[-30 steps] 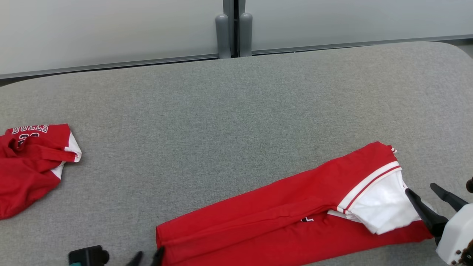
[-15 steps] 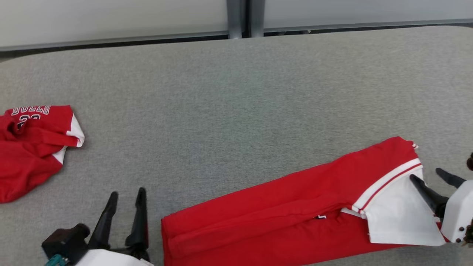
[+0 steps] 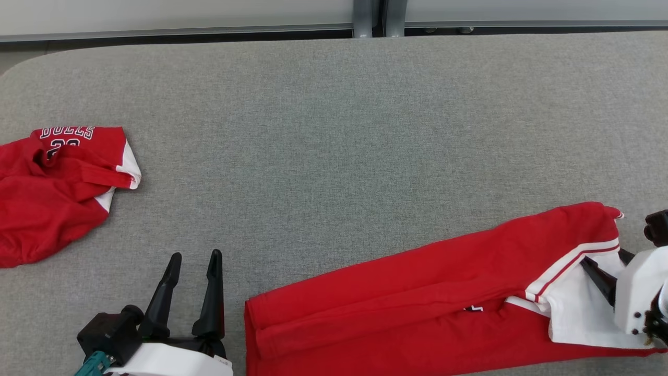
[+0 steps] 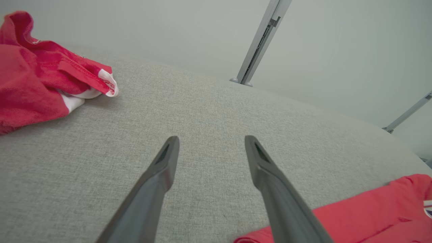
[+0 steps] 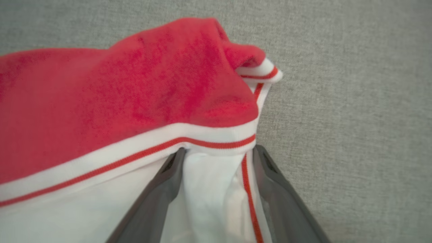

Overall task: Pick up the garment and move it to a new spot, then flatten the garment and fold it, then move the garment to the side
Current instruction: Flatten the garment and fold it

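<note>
The garment is red with a white, red-striped end and lies folded into a long band across the near right of the grey table. My right gripper is open over its white end, fingertips at the striped band. In the right wrist view white fabric lies between the spread fingers of the right gripper, below the red fold. My left gripper stands open and empty just left of the garment's red end. The left wrist view has the left gripper over bare table, the garment's corner to its right.
A second red garment with white trim and lettering lies crumpled at the table's left edge, also in the left wrist view as a red heap. Grey panels and a post stand behind the far edge of the table.
The head camera has tilted, shifting the whole picture. My left gripper has opened the rest of the way and come up beside the garment's red end. The right fingers reach farther over the white fabric.
</note>
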